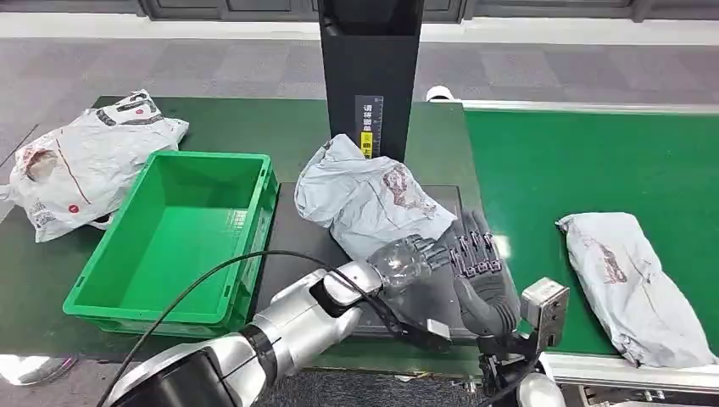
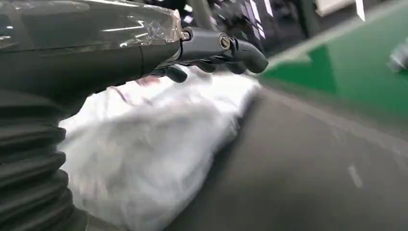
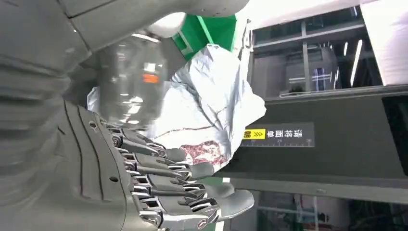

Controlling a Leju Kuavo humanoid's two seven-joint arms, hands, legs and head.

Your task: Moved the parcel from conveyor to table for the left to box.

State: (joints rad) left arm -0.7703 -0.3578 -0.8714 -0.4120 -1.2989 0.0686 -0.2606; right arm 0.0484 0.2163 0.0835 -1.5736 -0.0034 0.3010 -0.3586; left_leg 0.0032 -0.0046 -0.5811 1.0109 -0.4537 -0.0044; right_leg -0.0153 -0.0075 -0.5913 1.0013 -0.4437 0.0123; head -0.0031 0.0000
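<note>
**Grey parcel on the dark platform, both hands at its near edge**

A crumpled grey plastic parcel with a reddish-brown printed mark is seen lying on a dark platform at the middle of the table, just in front of a black upright post. A yellow-and-white label is carried on the post; its characters ask for the waybill to be placed face up. The left hand is reached across to the parcel's near right edge, its dark fingers held open; the parcel is not gripped. The right hand is held just right of the left, fingers straight and apart, nothing being held, beside the parcel. An open green plastic crate is placed left of the platform. Far left, a white mailer bag with red and black print is laid on the green table surface. On the right, a second grey parcel is seen on the green conveyor belt.
</note>
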